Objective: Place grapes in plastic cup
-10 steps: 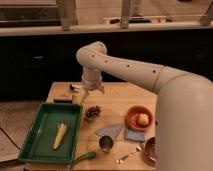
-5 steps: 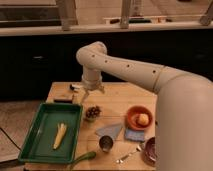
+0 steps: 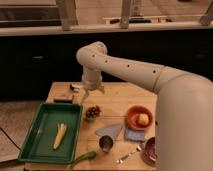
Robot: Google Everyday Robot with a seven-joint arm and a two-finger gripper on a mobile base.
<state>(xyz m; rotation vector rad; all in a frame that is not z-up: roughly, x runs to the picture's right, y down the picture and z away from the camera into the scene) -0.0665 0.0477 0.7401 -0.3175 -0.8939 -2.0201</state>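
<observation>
The camera view is the only one. A wooden surface (image 3: 120, 96) carries a green tray (image 3: 44, 124). The tool (image 3: 93, 93) hangs off the tray's far right corner, above the surface, with its fingers spread apart and nothing between them, so it is released.

The grapes (image 3: 93, 111) sit just beside the tray's right edge near that far corner, directly below the tool and apart from it. A pale rim shows under the bunch, which looks like the plastic cup (image 3: 90, 119). The berries appear to rest in its mouth, though how deep they sit cannot be told.

Judged from this, the placing looks done or very nearly done: the bunch is at the cup and the tool has let go. What seems left is only for the arm to draw clear.

Further right of the tray stands an orange bowl (image 3: 131, 114) holding a yellow fruit (image 3: 143, 119). A metal cup (image 3: 105, 143) stands off the tray's near right corner.

No brand, label or writing can be read anywhere.
</observation>
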